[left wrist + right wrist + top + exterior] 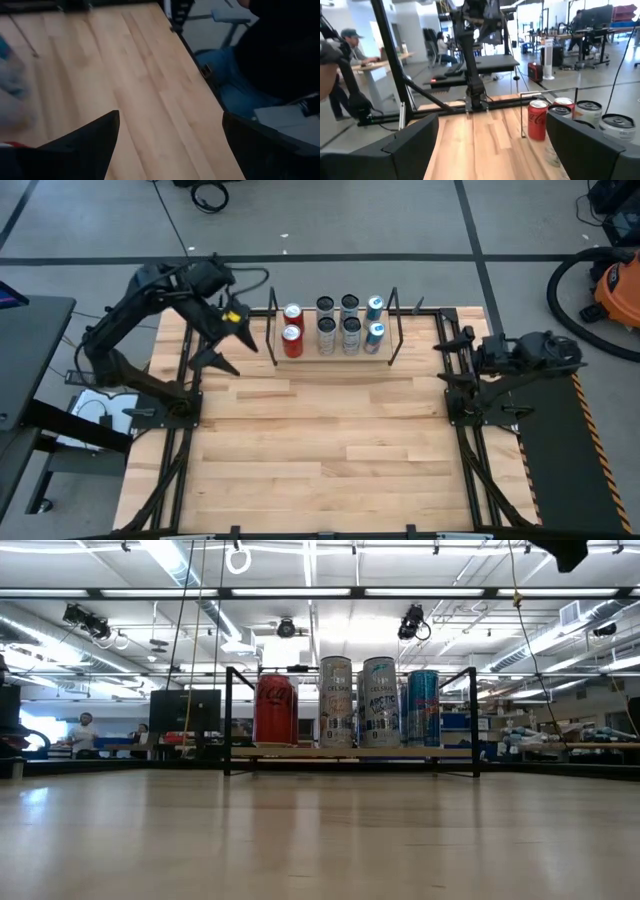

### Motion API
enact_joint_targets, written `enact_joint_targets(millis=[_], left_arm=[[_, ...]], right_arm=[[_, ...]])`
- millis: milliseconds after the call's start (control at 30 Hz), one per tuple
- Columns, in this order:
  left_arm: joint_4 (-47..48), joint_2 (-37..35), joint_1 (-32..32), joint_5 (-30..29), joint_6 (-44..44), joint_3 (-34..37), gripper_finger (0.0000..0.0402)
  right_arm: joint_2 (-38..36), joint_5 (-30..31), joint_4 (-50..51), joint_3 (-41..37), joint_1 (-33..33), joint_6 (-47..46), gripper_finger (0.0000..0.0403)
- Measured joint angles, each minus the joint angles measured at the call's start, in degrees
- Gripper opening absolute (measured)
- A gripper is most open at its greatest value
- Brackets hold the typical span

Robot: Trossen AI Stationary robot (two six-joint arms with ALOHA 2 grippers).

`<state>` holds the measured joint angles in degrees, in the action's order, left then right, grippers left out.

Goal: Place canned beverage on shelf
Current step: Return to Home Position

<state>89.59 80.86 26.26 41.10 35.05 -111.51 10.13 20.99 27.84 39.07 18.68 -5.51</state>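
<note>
On my feed the light-wood table (320,440) fills most of the high view. Beside it, in the left wrist view, a seated person (260,65) in a dark top and blue jeans sits close to the table's edge.

The left arm (130,320) reaches from its base at the table's left side toward the far edge. The left gripper (243,358) hangs just beside the shelf's left end frame without touching it. Its fingers are spread wide with nothing between them, and only bare wood shows in the gap (170,120).

The right arm (520,355) sits folded at the table's right side. I see the right gripper (448,360) pointing inward, well apart from the shelf, its fingers likewise released and empty (492,117).

The shelf (335,359) stands at the far middle of the table, with an upright black rod frame at each end.

On the shelf eight cans stand upright in two rows of four. The two red cans (292,338) are at the left end, the four black-and-silver cans (338,330) are in the middle, and the two light blue cans (374,333) are at the right end. From table height I see the front row: red (275,710), two silver (358,702), blue (423,708).
</note>
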Motion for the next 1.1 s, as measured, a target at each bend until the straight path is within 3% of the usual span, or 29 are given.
enact_joint_targets(millis=[233,400,500,667,833,1100], left_arm=[[-10.1,-8.6,0.0,1.4,-0.1,20.3,0.0355],[-16.5,-13.8,-0.5,7.3,-0.2,31.0,0.0355],[-20.3,-16.4,-2.1,11.3,-0.6,35.7,0.0355],[-26.7,-19.8,-5.0,12.0,-0.9,42.3,0.0355],[-34.2,-22.9,-6.9,16.3,-1.1,49.5,0.0355],[-45.9,-26.0,-7.5,17.5,-4.2,60.8,0.0355]], right_arm=[[-3.3,-0.1,-9.0,-10.1,0.0,-1.1,0.0376],[-3.3,-0.1,-13.7,-16.2,0.0,-3.6,0.0376],[-3.3,-1.6,-15.6,-19.8,0.0,-4.6,0.0376],[-3.3,-4.8,-20.4,-24.5,0.0,-4.7,0.0376],[-3.3,-5.7,-22.0,-28.4,0.0,-6.2,0.0376],[-3.3,-6.1,-25.4,-32.0,0.0,-7.0,0.0376]])
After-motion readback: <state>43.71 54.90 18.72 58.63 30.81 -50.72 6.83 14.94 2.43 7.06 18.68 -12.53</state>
